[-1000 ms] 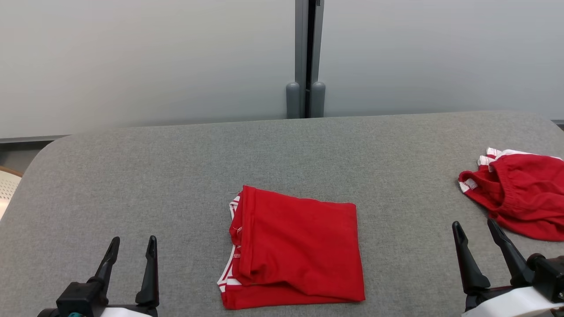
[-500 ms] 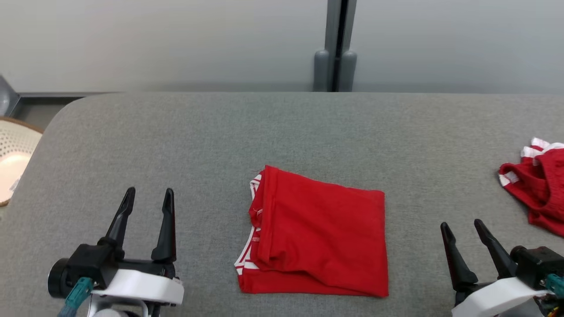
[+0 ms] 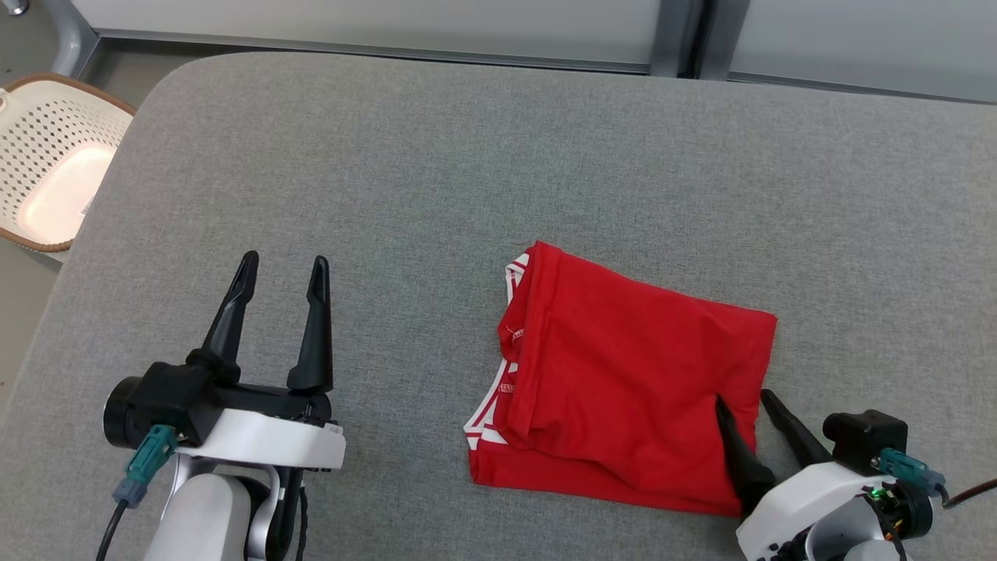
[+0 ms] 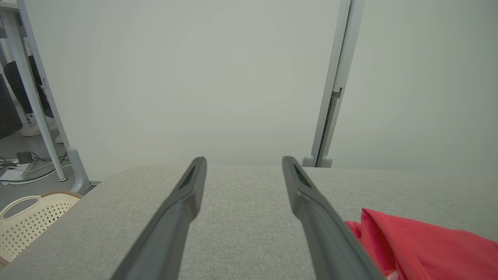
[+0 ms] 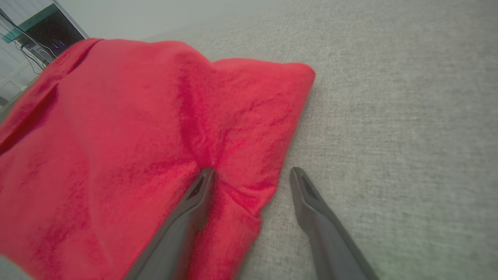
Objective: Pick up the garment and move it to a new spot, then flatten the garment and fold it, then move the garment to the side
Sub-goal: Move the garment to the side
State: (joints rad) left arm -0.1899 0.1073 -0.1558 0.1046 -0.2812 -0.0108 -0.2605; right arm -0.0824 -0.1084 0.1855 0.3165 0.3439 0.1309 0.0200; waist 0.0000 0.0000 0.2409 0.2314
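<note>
The right gripper (image 3: 744, 399) (image 5: 252, 171) is wide open and grips nothing. It straddles the near right edge of the garment (image 3: 639, 382) (image 5: 116, 136). Its left finger lies on the red cloth, where a crease runs up from the tip. Its right finger is over bare table (image 3: 467, 156), just beside the cloth's edge. Most of the folded garment spreads ahead and to the left of this gripper, with white trim showing on the far left side.

The left gripper (image 3: 283, 259) (image 4: 243, 159) is also fully open and empty, its fingers pointing across the grey table. The garment (image 4: 420, 245) lies to its right, apart from the fingers. A perforated basket (image 3: 47, 156) (image 4: 27, 221) sits ahead and to this gripper's left, past the table's rounded corner.
</note>
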